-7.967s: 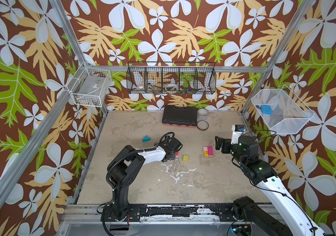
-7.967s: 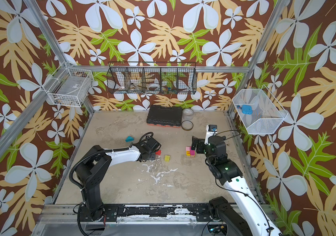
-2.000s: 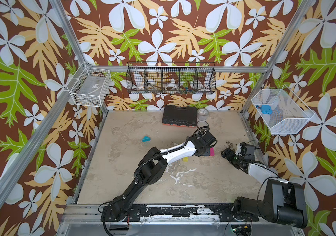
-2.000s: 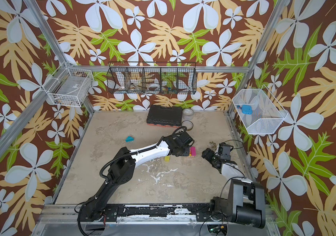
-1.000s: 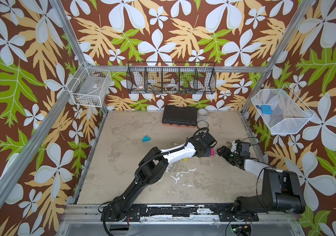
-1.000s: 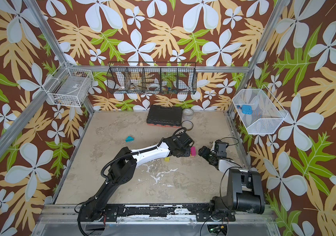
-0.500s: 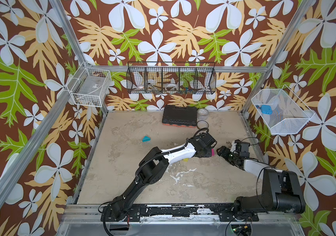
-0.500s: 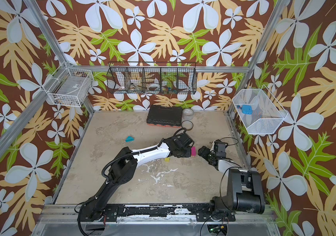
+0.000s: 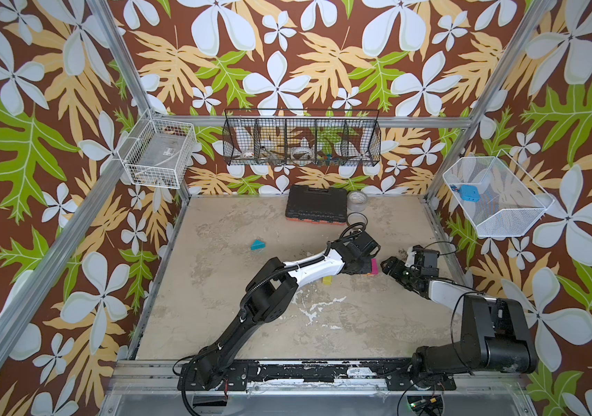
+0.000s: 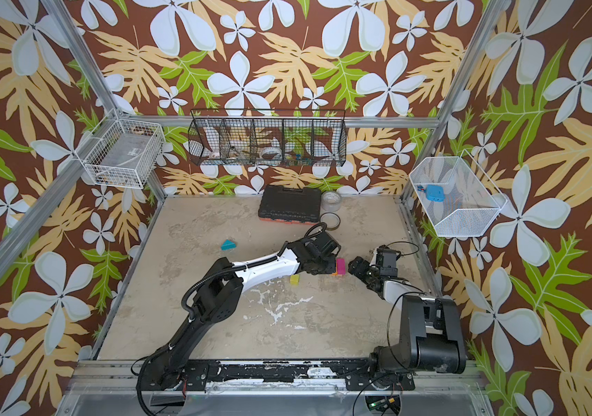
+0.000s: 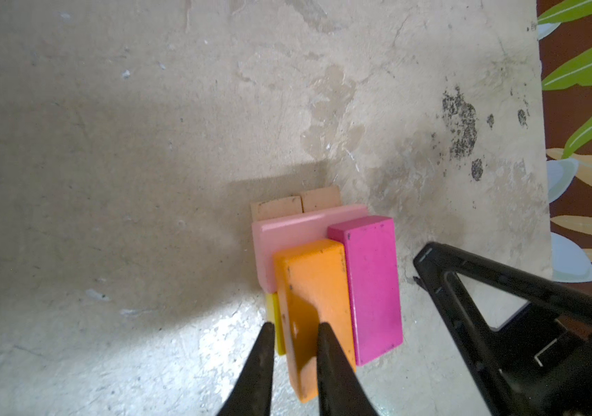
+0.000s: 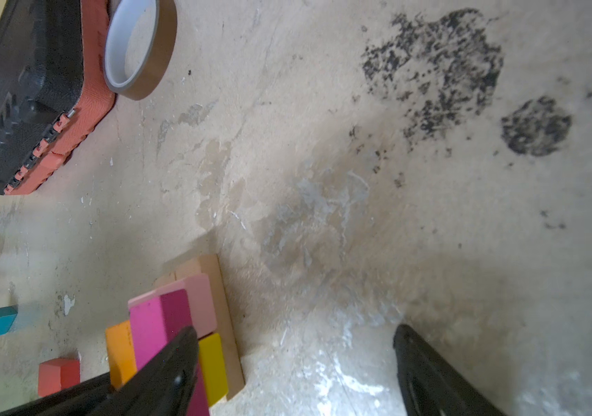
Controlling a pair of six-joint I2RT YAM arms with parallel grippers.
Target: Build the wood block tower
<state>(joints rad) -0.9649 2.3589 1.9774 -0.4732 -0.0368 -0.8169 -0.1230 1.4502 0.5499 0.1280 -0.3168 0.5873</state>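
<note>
The left gripper (image 11: pixel 295 326) has pinched closed over the orange brick (image 11: pixel 312 281); the right gripper (image 9: pixel 389 265) has sunk to the tower's (image 9: pixel 371 265) three o'clock.

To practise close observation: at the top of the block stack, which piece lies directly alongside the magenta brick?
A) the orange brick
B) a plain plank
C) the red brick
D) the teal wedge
A: the left wrist view shows the orange brick lying side by side with the magenta brick, both resting over the pink brick.
</note>
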